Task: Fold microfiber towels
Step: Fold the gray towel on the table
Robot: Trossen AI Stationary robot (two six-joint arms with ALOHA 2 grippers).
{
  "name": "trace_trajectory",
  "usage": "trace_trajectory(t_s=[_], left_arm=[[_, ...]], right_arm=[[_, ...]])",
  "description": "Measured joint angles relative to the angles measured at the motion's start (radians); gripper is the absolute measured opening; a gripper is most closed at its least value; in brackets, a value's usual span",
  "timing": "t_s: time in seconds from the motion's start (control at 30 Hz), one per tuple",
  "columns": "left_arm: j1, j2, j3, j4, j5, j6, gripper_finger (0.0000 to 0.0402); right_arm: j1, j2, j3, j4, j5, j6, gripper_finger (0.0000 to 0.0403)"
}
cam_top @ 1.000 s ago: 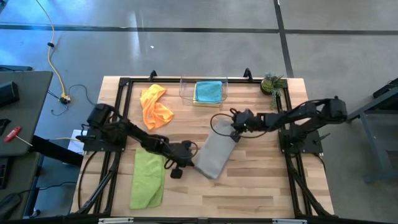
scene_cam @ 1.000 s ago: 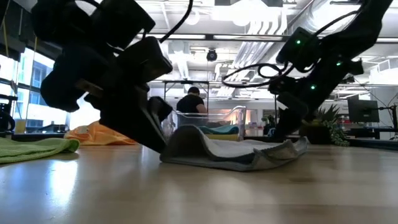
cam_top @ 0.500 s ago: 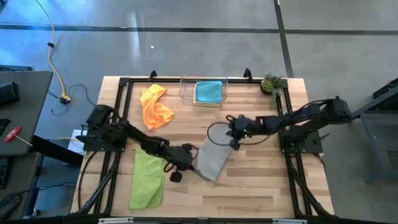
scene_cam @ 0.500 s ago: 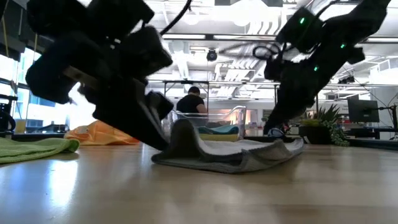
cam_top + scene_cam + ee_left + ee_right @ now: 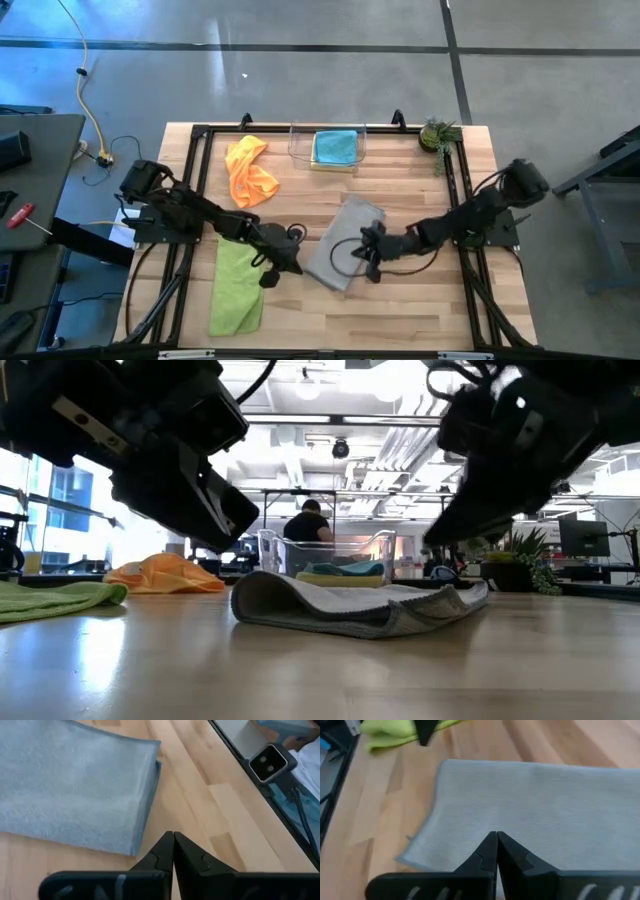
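The grey towel [image 5: 340, 245] lies folded on the middle of the table; it also shows in the low view [image 5: 350, 605] and in both wrist views [image 5: 70, 785] [image 5: 530, 805]. My left gripper [image 5: 283, 262] [image 5: 173, 836] is shut and hovers over bare wood just beside the towel's left edge. My right gripper [image 5: 360, 252] [image 5: 496, 836] is shut and hovers over the towel's near part. The lime green towel [image 5: 238, 288] lies flat at the near left. The orange towel [image 5: 250, 172] lies bunched at the far left. The teal towel [image 5: 335, 147] lies in the clear bin.
The clear bin [image 5: 300, 145] stands at the far edge, with a small plant [image 5: 438, 135] to its right. A black frame [image 5: 200, 135] runs around the table. Bare wood lies near the front edge. A person shows in the room behind [image 5: 310, 520].
My left gripper has come off the grey towel's raised left edge and drawn back up and to the left. That edge has sunk into a low rounded fold. My right gripper has left the towel's far end and gone toward the near edge, over the towel.
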Motion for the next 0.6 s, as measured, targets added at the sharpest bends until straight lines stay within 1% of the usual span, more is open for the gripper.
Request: trace_trajectory(t_s=[0.13, 0.23, 0.3, 0.43, 0.6], left_arm=[[0.000, 0.000, 0.000, 0.027, -0.001, 0.021, 0.0000], [0.000, 0.000, 0.000, 0.050, 0.000, 0.024, 0.0000], [0.000, 0.000, 0.000, 0.053, 0.000, 0.026, 0.0000], [0.004, 0.000, 0.000, 0.063, -0.003, 0.034, 0.0000], [0.027, 0.004, -0.001, 0.083, -0.015, 0.042, 0.0000]], right_arm=[[0.023, 0.144, 0.110, 0.003, 0.000, -0.044, 0.0000], [0.024, 0.243, 0.188, -0.023, -0.049, -0.078, 0.0000], [0.023, 0.281, 0.226, -0.062, -0.103, -0.080, 0.0000], [0.021, 0.271, 0.241, -0.158, -0.147, -0.104, 0.0000], [0.022, 0.211, 0.239, -0.348, -0.219, -0.107, 0.0000]])
